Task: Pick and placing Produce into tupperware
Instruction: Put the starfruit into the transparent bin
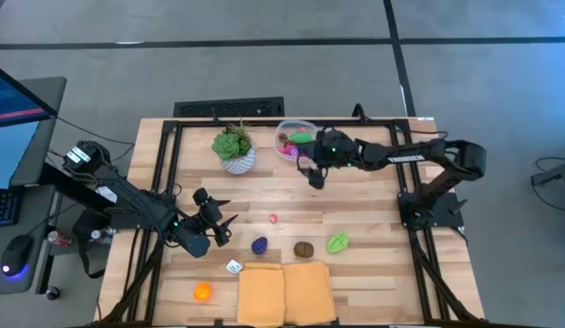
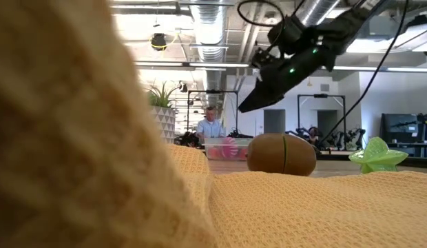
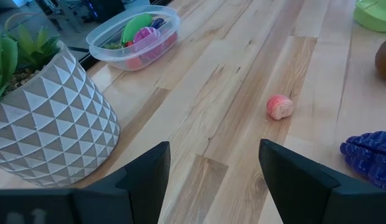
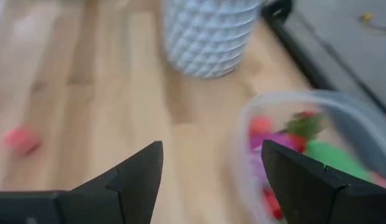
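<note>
At the near edge of the table (image 1: 374, 282) lies a yellow cloth (image 1: 284, 293), an orange piece (image 1: 202, 292) beside it; just beyond sit a purple piece (image 1: 260, 245), a brown piece (image 1: 303, 248) and a green piece (image 1: 337, 242); the left end effector (image 1: 220, 228) hovers near them, fingers apart and empty; a small pink piece (image 3: 279, 106) lies mid-table; farther off, the right end effector (image 1: 314, 178) hangs beside the tupperware (image 1: 296, 139), fingers apart, holding nothing; the tupperware holds several coloured pieces, next to the potted plant (image 1: 234, 148).
</note>
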